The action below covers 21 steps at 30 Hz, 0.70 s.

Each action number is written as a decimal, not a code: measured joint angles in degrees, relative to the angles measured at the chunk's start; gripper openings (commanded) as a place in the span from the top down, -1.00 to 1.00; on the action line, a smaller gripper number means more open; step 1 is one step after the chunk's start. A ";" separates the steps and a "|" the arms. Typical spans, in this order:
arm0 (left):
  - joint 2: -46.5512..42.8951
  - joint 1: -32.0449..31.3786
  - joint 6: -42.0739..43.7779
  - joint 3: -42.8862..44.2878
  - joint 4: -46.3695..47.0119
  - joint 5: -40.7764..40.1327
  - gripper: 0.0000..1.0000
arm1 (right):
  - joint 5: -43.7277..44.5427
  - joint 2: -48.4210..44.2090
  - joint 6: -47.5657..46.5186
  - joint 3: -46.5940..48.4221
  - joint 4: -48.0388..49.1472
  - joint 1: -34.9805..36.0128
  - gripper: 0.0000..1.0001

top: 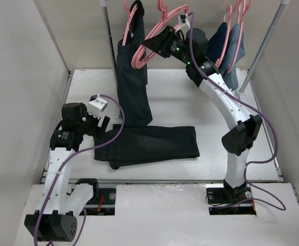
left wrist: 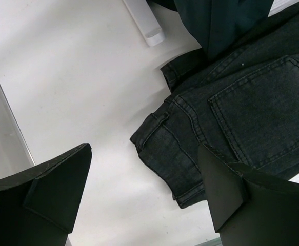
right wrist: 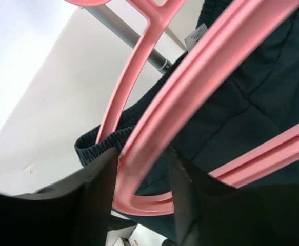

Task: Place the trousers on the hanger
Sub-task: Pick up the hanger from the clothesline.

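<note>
The black trousers (top: 154,143) lie folded flat across the middle of the table. In the left wrist view their waistband and back pocket (left wrist: 226,118) fill the right side. My left gripper (top: 102,126) is open and empty at the trousers' left end, well above the table; its right finger (left wrist: 241,197) hangs over the waistband edge. My right gripper (top: 148,47) is raised at the back and closing on the lower loop of a pink hanger (top: 157,31). In the right wrist view the hanger's bar (right wrist: 154,138) runs between both fingers.
Another dark pair (top: 132,87) hangs from a pink hanger on the rail at back left, reaching the table. A navy garment (top: 230,48) hangs on pink hangers at back right, well to the right of the hanger (right wrist: 241,102) at my right gripper. Two grey rack poles (top: 259,51) stand at the back.
</note>
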 measured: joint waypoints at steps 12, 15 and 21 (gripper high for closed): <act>-0.04 0.00 0.00 -0.39 0.15 -0.52 -0.64 | -0.61 0.28 3.13 -1.66 1.07 -0.70 0.48; -0.07 0.00 0.00 -0.42 0.17 -0.55 -0.64 | -0.87 -0.55 3.08 -4.90 1.97 -0.70 0.48; -0.07 0.00 0.00 -0.42 0.15 -0.63 -0.67 | -1.86 -3.02 3.15 -9.22 2.56 -0.87 0.48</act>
